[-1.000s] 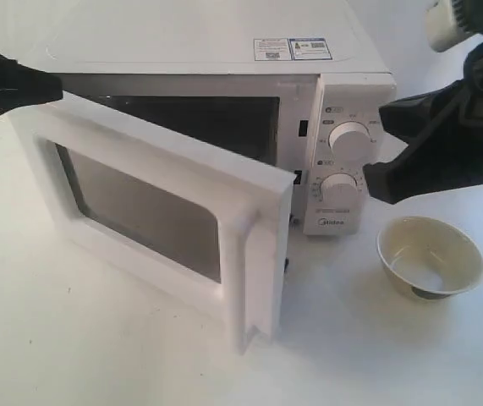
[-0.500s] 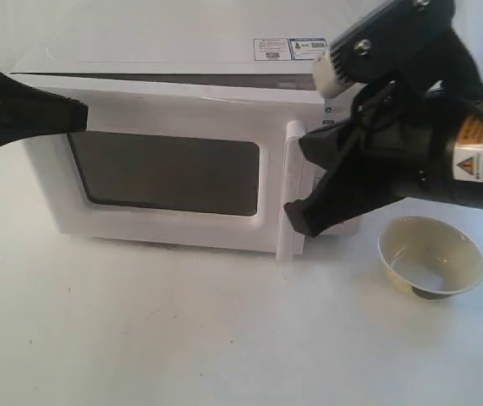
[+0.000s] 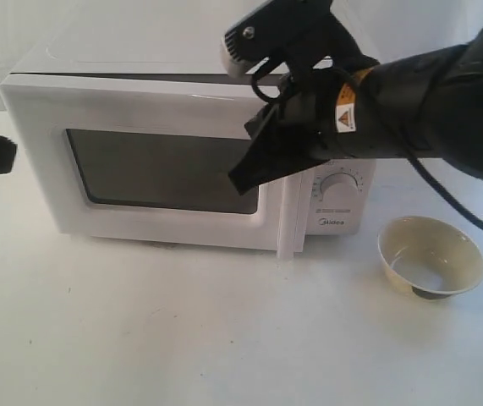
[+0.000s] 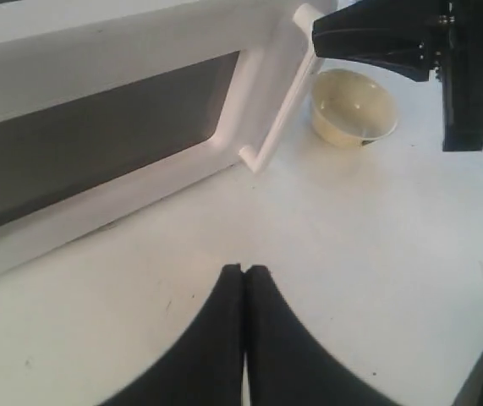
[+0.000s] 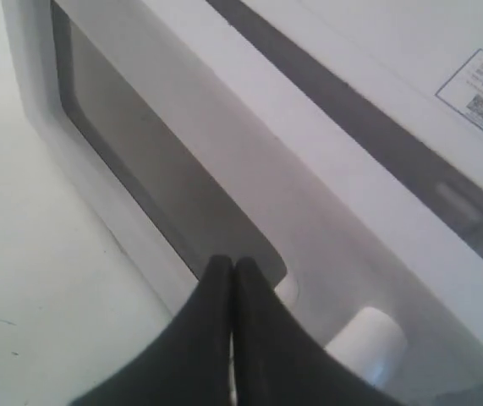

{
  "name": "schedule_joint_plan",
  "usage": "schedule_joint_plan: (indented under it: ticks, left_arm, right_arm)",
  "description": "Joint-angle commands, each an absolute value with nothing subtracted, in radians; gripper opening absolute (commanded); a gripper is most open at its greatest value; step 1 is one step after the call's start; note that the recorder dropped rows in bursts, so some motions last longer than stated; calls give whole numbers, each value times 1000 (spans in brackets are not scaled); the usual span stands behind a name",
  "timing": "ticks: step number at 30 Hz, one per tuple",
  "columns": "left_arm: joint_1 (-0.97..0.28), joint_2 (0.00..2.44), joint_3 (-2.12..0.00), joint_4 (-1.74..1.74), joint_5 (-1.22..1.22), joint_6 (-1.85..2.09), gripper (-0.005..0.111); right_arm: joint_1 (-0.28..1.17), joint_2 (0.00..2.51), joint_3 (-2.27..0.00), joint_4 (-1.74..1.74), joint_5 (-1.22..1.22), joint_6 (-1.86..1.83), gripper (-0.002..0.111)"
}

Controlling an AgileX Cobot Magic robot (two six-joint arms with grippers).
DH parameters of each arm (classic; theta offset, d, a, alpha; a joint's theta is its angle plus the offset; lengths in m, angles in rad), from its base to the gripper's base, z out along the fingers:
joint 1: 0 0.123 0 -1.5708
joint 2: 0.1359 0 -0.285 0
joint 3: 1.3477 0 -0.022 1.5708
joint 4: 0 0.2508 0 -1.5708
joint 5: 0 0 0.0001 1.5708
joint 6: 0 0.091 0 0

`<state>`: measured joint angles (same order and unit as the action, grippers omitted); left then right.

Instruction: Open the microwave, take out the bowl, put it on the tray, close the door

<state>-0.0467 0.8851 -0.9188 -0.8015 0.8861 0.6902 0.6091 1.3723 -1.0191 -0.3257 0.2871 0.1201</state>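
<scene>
White microwave (image 3: 139, 63) is sitting with its door (image 3: 156, 114) nearly shut, clenched right end effector (image 3: 237, 179) hovering before it. Left wrist: clenched left end effector (image 4: 244, 272) is facing the bowl (image 4: 353, 106), which is resting on the desk (image 4: 376, 254) beside the handle (image 4: 275, 97). Right wrist: pressing squarely on the door frame is looking wisest.

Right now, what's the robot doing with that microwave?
The right gripper, jaws shut, has its tip at the door of the microwave, by the window's corner near the handle. It looks like it is pushing, though contact is hard to confirm. The door looks almost closed. The bowl is already out, sitting upright on the white table beside the microwave, with no tray in sight. The left gripper is also shut and holds nothing, off to the side.
</scene>
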Motion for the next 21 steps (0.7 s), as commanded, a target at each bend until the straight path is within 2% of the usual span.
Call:
schedule_joint_plan:
  ticks: [1,6,12,21]
  left_arm:
    - [-51,762,-920,-600,948,508,0]
    - [-51,656,-920,-329,1052,294,0]
    - [-51,556,-920,-295,1134,259,0]
    - [-51,500,-920,-181,1221,171,0]
  right_arm:
    - [610,1422,-1080,-408,335,107,0]
    - [608,1470,-1144,-467,367,138,0]
    - [606,1531,-1167,-499,404,153,0]
    - [572,1556,-1167,-753,422,424,0]
